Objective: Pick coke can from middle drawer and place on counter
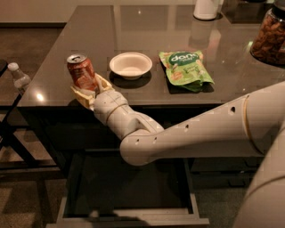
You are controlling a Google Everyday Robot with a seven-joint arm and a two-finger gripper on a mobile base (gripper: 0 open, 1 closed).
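A glossy, stone-like dark counter (147, 26) is throwing back pale reflections as the robot's gripper (91, 87) is sitting at its front edge, matt cream plastic fingers (82, 95) clasping a shiny red metal coke can (81, 73) with a silvery top. Beside it, a smooth, matt white bowl (130, 65) and a slick green plastic snack bag (185, 67) are catching the light. The arm's (200, 133) smooth off-white plastic shell is gleaming softly above the dull, dark-grey middle drawer (129, 219).

White bowl (130, 64) sat upright, near green snack bag (185, 69), not touching. Jar of nuts (269, 38) at right edge. White container (206, 8) behind. Clear bottle (20, 78) far left.
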